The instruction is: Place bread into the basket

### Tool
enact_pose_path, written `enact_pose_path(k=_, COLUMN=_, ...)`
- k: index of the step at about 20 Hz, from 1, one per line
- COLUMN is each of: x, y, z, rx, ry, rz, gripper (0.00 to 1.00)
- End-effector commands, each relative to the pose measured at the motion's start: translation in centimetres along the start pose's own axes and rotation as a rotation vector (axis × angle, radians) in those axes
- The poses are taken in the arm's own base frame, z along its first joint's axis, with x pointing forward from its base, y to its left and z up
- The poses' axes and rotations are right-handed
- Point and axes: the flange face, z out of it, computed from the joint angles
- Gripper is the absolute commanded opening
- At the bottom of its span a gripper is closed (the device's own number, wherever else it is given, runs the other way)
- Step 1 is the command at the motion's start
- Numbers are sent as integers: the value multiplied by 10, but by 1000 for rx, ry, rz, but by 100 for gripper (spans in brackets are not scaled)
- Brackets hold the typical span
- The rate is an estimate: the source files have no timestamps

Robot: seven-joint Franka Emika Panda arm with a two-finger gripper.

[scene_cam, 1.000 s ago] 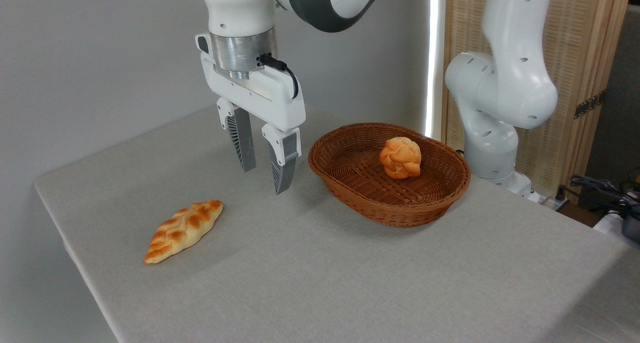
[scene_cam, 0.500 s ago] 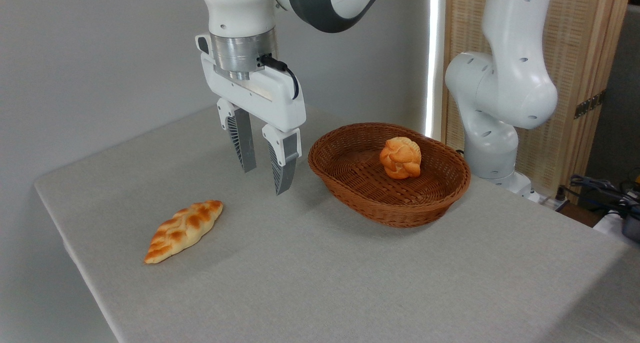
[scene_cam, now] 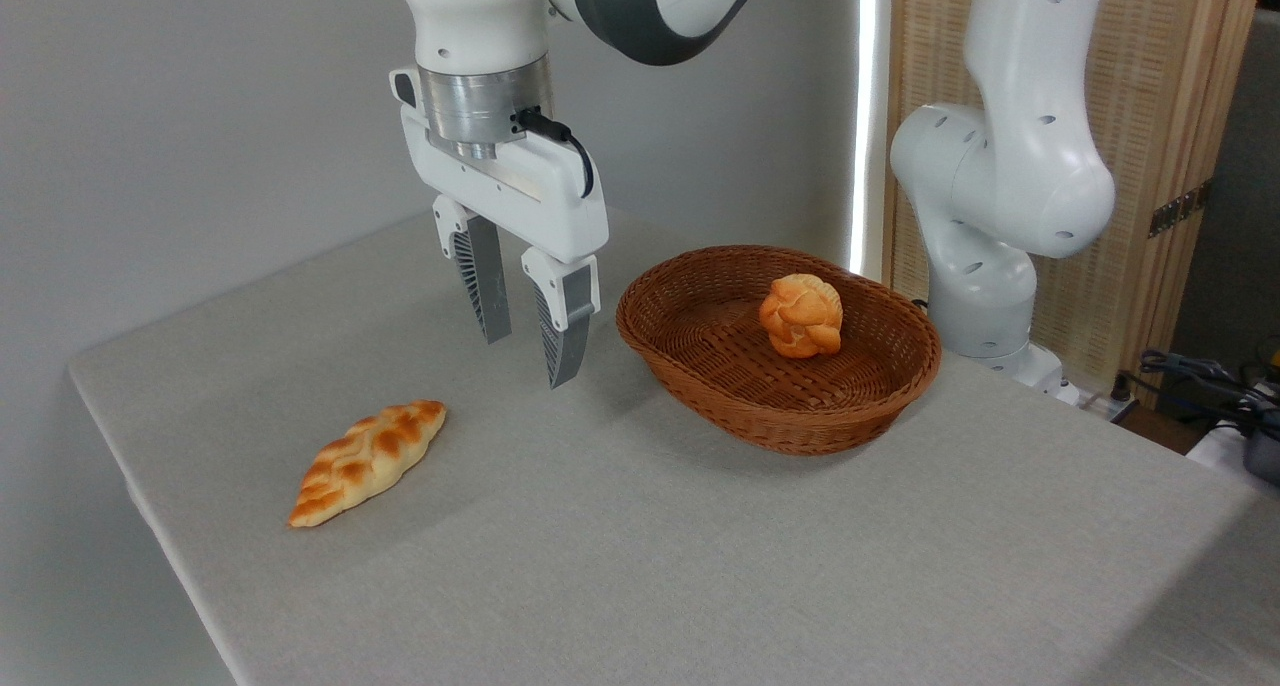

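Fingers (scene_cam: 528, 361) apart, empty, above counter (scene_cam: 700, 546) between bread (scene_cam: 367, 461) and basket (scene_cam: 778, 351). Bread flat on counter, left of fingers, well apart from basket. Risks: pinching a tapered end, slipping; knocking roll (scene_cam: 801, 315) on release.

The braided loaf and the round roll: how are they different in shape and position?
The braided loaf is long with pointed ends; the round roll is compact and knotted. The loaf lies flat on the table; the roll sits inside the basket. Both are golden-orange and untouched by the gripper.
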Motion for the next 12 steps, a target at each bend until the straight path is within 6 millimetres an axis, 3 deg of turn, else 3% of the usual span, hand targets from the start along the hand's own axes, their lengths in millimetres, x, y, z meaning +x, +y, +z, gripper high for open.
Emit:
enact_pose_path(k=1, x=7, y=0, z=0, rx=9, ry=6, rz=-10, gripper=100)
enact_pose_path(k=12, x=8, y=0, z=4, rx=3, ry=-3, rz=-5, gripper=100)
